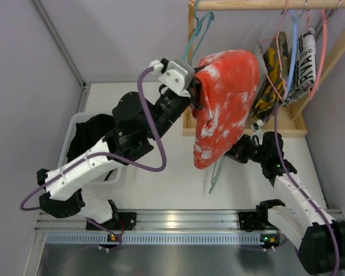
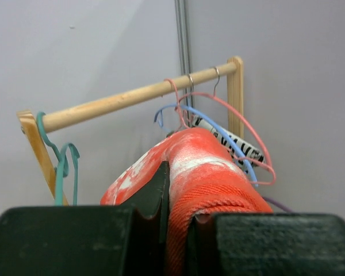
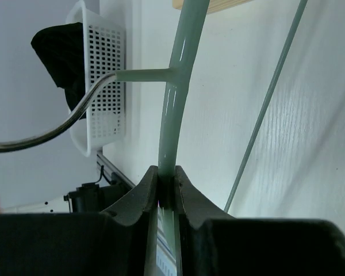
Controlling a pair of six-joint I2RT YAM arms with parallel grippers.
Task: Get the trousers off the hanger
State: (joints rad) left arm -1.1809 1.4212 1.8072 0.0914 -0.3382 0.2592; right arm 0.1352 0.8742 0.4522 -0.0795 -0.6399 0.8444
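The red-orange trousers [image 1: 224,106] with white patches hang in the air in front of the wooden rack. My left gripper [image 1: 194,95] is shut on their upper left edge; in the left wrist view the orange cloth [image 2: 204,184] is pinched between my jaws. A pale green hanger [image 1: 217,172] pokes out below the trousers. My right gripper [image 1: 237,150] is shut on it; in the right wrist view the green hanger arm [image 3: 175,109] runs up from between my jaws, with its metal hook [image 3: 40,138] bending left.
A wooden rail [image 1: 264,4] on a wooden frame carries teal hangers [image 1: 200,26], pink and blue hangers [image 1: 293,52] and other patterned garments [image 1: 305,57]. A white basket [image 1: 73,138] with dark cloth sits at the left. Walls close in on both sides.
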